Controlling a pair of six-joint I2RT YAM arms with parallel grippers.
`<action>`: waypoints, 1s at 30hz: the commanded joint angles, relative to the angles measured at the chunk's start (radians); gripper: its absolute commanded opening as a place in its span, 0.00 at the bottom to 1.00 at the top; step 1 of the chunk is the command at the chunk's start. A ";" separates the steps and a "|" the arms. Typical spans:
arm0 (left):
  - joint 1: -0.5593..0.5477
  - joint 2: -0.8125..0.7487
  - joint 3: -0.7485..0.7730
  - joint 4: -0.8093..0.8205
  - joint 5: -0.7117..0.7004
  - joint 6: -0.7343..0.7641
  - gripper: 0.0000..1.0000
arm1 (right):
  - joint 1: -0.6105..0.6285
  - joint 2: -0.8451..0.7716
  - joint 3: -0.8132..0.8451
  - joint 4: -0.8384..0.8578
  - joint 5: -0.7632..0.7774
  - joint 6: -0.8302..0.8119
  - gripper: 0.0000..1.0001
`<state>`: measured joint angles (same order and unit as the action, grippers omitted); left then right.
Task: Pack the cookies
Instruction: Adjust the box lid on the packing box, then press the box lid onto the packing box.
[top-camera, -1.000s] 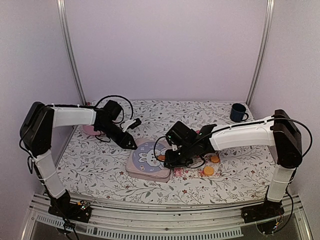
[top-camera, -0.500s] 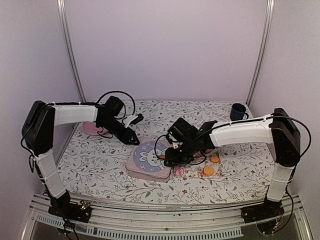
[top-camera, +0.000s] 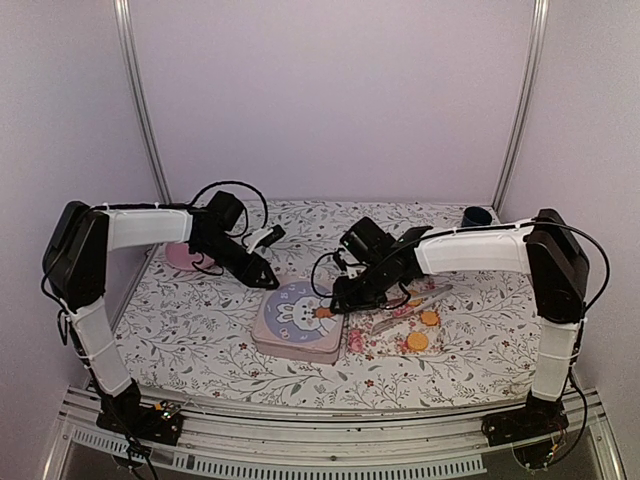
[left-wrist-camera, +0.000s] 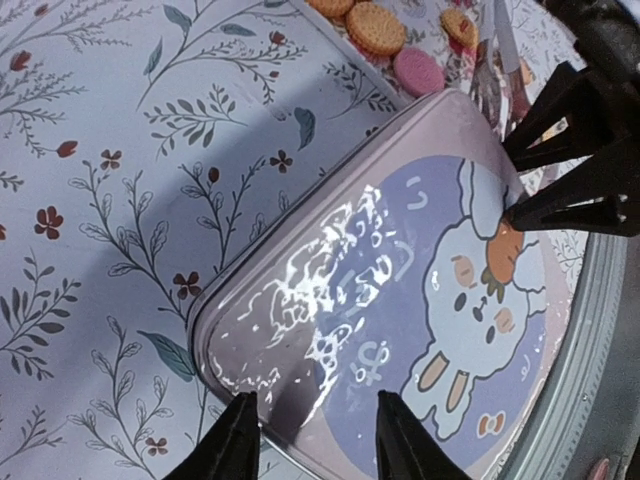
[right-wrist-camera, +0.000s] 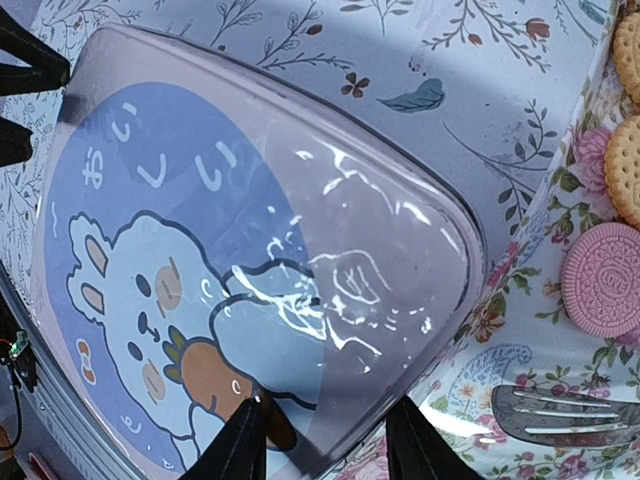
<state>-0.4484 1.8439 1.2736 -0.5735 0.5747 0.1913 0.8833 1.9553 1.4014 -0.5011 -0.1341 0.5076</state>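
Robot-lab test booth: plain lilac walls (top-camera: 330, 100), metal corner posts (top-camera: 142, 100), arms (top-camera: 140, 230) on a rail (top-camera: 330, 440) (floral tablecloth (top-camera: 200, 340) notwithstanding).

Top cam: high, behind the arm bases (top-camera: 150, 425), tilted down across the floral-print tablecloth (top-camera: 190, 335) toward the plain back wall (top-camera: 330, 100), whole scene in view. Both wrist cams: close, looking steeply down on the lilac rounded-square bunny-print tin lid (top-camera: 297, 318) from opposite edges. All three share that lid.

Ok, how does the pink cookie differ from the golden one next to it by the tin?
The pink cookie has raised rings on its face; the golden cookie has small dots and a scalloped rim. The pink cookie lies nearer the tongs than the golden cookie. Both are round, flat, outside the tin.
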 joint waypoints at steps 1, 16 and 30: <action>0.004 -0.031 -0.003 -0.014 0.060 0.028 0.41 | -0.021 0.052 0.034 -0.003 0.012 -0.039 0.41; 0.013 -0.078 -0.035 -0.060 0.060 0.125 0.65 | -0.074 0.106 0.090 -0.030 0.044 -0.087 0.40; 0.047 0.033 0.035 -0.017 0.108 0.240 0.91 | -0.127 0.169 0.145 -0.031 -0.005 -0.132 0.44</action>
<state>-0.4286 1.8210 1.2640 -0.6151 0.6628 0.3721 0.7818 2.0735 1.5455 -0.4877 -0.1505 0.4042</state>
